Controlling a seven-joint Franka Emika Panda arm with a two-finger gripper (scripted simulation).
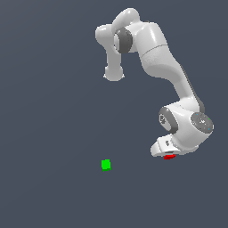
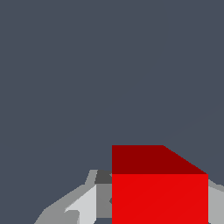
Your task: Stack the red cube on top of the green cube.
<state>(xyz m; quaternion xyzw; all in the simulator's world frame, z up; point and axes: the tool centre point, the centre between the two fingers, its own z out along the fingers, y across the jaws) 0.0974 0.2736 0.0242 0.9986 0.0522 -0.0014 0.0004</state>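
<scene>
At the frame's lower right, the robot's gripper [image 1: 168,154] clamps the red cube [image 1: 169,156], pickup apparently done, while the green cube [image 1: 106,164], lower centre, awaits stacking.

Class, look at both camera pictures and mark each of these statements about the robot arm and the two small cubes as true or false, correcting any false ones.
1. The small bright red cube sits between the gripper fingers. True.
2. The small bright green cube is stacked under the red cube. False: it lies alone, apart, towards the exterior view's left.
3. The green cube shows in the wrist view. False: only the red cube and gripper parts show there.
4. In the exterior view, the arm mostly hides the red cube. True.
</scene>
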